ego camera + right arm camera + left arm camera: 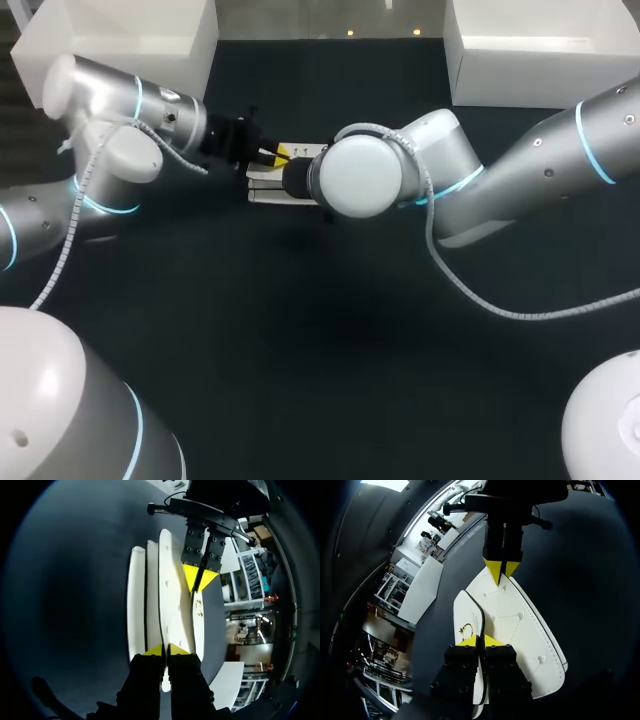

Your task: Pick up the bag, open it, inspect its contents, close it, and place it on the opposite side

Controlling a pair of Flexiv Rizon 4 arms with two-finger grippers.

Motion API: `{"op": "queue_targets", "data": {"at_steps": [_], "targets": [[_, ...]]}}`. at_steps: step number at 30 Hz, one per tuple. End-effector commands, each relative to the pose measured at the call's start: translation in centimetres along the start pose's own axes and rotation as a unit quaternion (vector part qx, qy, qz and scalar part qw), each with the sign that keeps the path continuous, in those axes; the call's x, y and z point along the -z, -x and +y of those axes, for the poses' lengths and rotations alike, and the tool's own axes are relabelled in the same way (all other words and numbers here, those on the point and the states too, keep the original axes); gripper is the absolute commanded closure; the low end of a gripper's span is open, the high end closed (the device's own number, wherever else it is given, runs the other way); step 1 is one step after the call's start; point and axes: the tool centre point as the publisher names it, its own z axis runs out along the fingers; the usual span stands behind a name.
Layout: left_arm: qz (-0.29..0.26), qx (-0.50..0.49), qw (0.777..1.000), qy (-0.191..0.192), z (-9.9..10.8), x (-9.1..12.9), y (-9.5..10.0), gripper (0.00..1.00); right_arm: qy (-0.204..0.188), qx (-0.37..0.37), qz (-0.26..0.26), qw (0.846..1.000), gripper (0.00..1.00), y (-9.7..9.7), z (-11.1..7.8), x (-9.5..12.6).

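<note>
Dark table (300, 330) fills the head view, with a white box (130, 40) at the upper left corner. From the left edge comes the left arm (110, 110), reaching in toward the upper middle. The left gripper (278, 154) is clenched on one end of the bag (268, 188). Its wrist view shows the yellow tips pressed together on a thin, dark-trimmed edge, with a small gold fitting (466, 628) just beside them.

The bag is white and stitched, and sits in the upper middle of the head view, held between the two grippers. Whether it rests on the table I cannot tell.

At the bag's other end the right gripper (165, 650) is likewise clamped on a thin white edge — in the head view the right arm (520, 160) hides it. A second white box (540, 45) stands at the upper right corner.
</note>
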Motion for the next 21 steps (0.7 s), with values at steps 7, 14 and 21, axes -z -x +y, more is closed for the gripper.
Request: {"op": "queue_targets", "data": {"at_steps": [7,14,21], "targets": [[0.014,-0.017,0.999,-0.028,0.3,0.5,-0.6,1.00,0.001,0.000,-0.003,1.000,1.00,-0.2,-0.1,0.2],[0.012,0.007,1.000,-0.017,0.2,0.3,-0.1,0.33,0.001,0.000,-0.003,1.000,1.00,-0.2,-0.1,0.2],[-0.004,0.024,1.000,-0.012,-0.5,1.8,0.5,0.00,0.004,0.003,0.003,1.000,0.65,-0.1,0.1,0.8]]}}
